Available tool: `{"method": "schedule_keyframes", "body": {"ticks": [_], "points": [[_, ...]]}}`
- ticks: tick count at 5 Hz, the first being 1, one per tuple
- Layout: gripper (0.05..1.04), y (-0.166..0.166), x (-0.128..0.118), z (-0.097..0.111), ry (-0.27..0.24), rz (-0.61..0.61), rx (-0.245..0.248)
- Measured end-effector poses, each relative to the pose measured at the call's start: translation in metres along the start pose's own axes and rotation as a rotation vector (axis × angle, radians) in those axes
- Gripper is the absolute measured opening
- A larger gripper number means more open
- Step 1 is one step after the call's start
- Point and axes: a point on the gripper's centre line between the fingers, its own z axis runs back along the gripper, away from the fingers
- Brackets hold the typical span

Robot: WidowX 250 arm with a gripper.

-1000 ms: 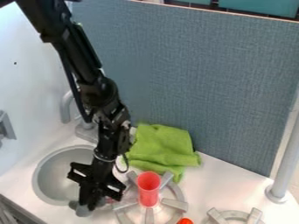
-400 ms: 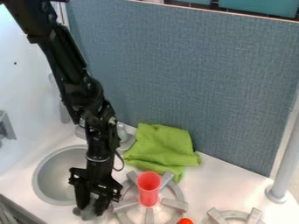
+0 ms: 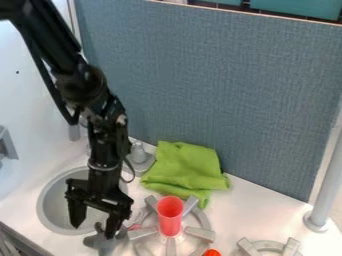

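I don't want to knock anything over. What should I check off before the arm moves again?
1. End effector open: ok, its fingers are well apart.
2. Grey object free of the fingertips: cannot tell; it lies right by one of them.
3. Red cup upright on the burner: ok.
4. Green cloth clear of the fingers: ok.
5. Orange object fully visible: not ok, the picture's bottom edge cuts it off.

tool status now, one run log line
tool: open, at sink | gray thing: near tool | red cup: on burner | green cloth: behind burner
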Motion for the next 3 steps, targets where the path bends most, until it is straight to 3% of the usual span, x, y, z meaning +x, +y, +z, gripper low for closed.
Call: {"method": "schedule_keyframes", "body": {"ticks": [1,2,3], "points": [[1.0,-0.02,-0.021,0.014,-0.015,-0.035,0.024],[1.0,-0.05,-0.046,0.034,-0.093,-0.137,0.039],[1.0,-0.085,-0.06,0.044,-0.128,-0.256,0.047]]}}
